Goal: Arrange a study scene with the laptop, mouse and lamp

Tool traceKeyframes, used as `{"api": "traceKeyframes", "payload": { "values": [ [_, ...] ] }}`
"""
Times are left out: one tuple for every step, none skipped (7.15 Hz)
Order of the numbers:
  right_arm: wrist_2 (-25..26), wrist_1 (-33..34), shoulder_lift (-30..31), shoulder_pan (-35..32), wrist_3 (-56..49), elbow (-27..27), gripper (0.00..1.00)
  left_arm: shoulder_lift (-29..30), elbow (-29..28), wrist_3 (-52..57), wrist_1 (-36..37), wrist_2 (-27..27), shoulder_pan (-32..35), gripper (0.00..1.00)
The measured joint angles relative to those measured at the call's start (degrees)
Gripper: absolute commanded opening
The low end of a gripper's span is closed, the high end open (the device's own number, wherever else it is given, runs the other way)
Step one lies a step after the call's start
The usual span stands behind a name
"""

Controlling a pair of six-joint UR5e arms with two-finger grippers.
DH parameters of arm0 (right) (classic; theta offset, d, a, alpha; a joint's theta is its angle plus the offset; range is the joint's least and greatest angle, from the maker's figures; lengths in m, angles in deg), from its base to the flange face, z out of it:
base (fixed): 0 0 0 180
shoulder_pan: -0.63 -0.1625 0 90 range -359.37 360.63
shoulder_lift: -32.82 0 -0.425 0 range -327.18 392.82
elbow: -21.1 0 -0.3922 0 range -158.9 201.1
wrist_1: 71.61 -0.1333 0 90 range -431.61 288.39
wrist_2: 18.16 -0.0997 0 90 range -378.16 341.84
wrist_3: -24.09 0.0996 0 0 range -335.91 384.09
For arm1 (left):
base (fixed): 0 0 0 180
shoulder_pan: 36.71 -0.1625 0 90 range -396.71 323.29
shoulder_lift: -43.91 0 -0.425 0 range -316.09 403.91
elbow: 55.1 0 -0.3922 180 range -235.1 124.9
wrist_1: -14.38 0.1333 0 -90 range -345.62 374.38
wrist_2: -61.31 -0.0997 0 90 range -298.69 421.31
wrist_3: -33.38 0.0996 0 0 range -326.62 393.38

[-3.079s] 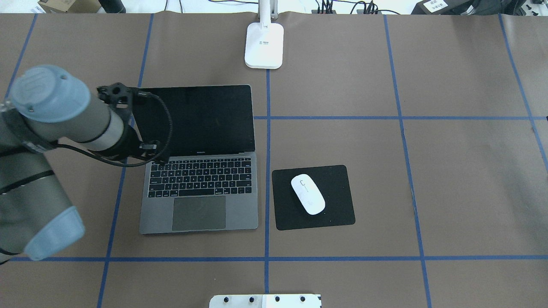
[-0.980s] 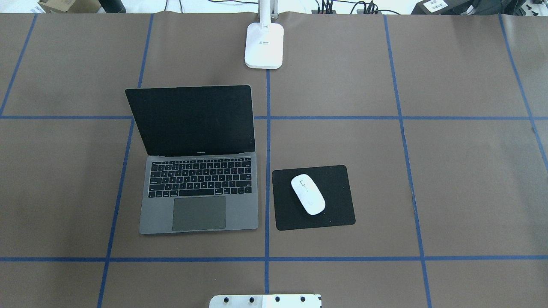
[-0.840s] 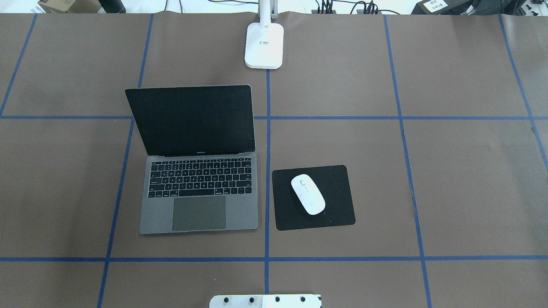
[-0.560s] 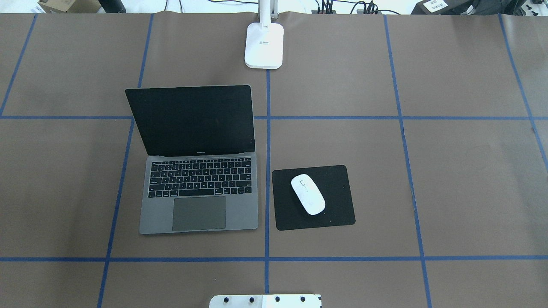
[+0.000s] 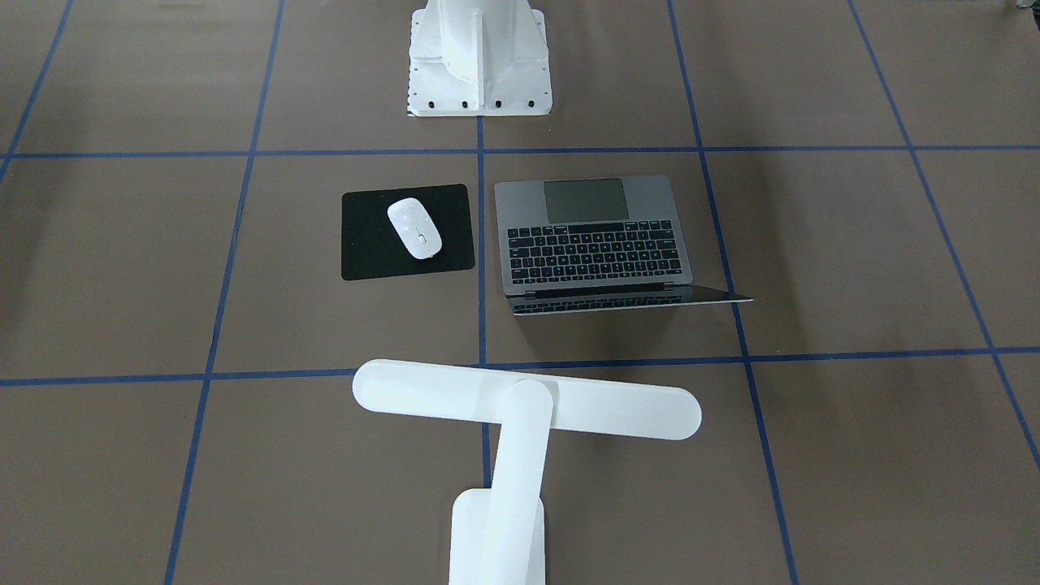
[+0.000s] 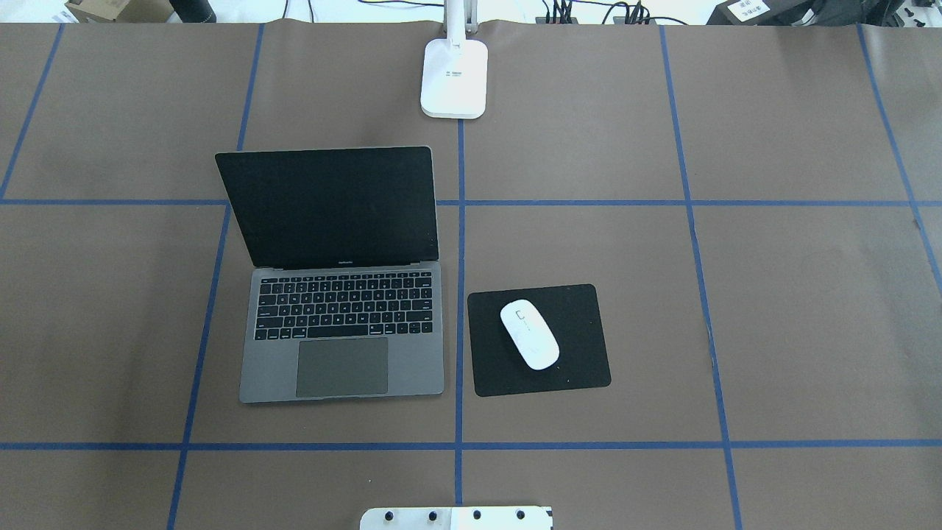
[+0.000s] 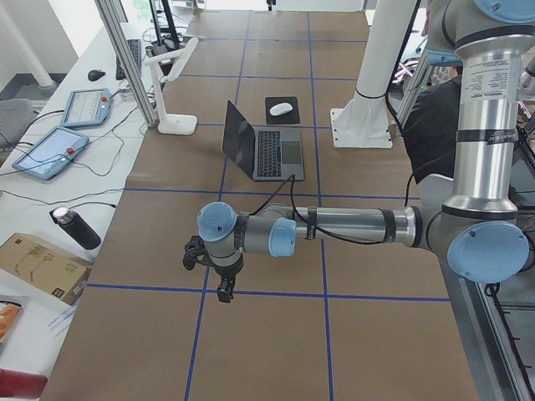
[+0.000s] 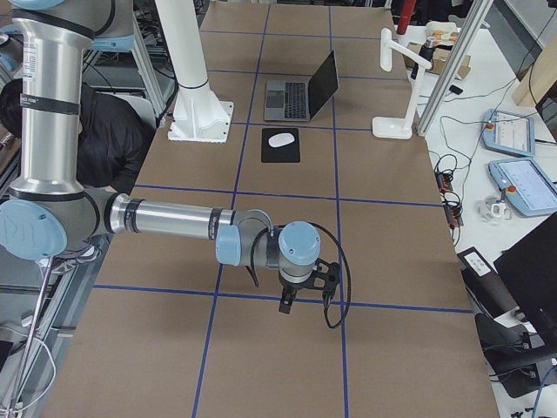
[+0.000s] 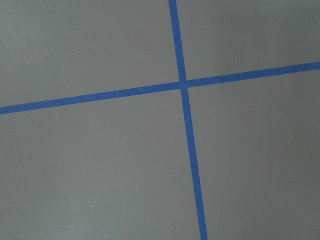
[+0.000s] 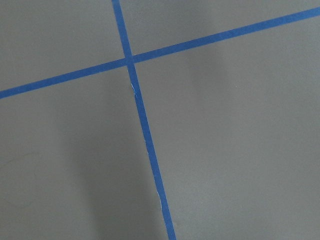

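Now the laptop [image 6: 342, 324] lies well apart from the left gripper [image 7: 224, 292].

The overhead camera looked down the bench [image 6: 809, 331] from over the pedestal [image 6: 456, 518]; the front camera faced it steeply from behind the lamp [image 5: 526, 400]. Both, like the farther end cameras, shared the laptop [image 6: 342, 324]. Wrist cameras looked closely down on blue tape [image 9: 184, 85].

Lamp [image 6: 454, 77] head cut off at overhead's top edge; left end effector [image 7: 224, 291], right end effector [image 8: 286, 304] states indiscernible.
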Motion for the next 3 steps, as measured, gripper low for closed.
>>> {"api": "traceKeyframes", "payload": {
  "values": [
    [0.0,-0.1,0.1,-0.1,0.0,0.0,0.99,0.1,-0.1,0.0,0.0,0.0,0.0,0.99],
    [0.0,-0.2,0.1,-0.2,0.0,-0.1,0.99,0.2,-0.4,0.1,0.0,0.0,0.0,0.99],
    [0.0,-0.3,0.1,-0.2,0.0,-0.1,0.99,0.3,-0.5,0.1,0.0,0.0,0.0,0.99]
  ]
}}
